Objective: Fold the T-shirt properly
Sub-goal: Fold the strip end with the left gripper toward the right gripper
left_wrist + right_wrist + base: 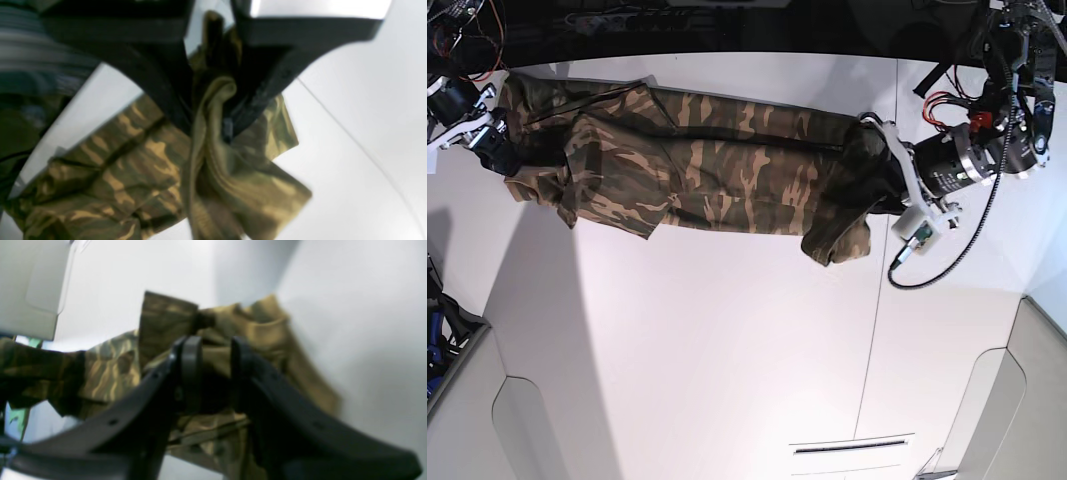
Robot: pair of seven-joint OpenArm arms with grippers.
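Now | left gripper (213, 96) clamps T-shirt (717, 165) (bunched end) | right gripper (216, 356) jaws parted around cloth

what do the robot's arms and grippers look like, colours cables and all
Both grippers have matte black, curved jaws. In the base view the left gripper sits on a black and silver cylindrical wrist with white brackets, red wires and a looping black cable. The right gripper is black with white parts and red wiring behind it.

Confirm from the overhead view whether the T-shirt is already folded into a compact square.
No. The T-shirt lies stretched in a long band across the table.
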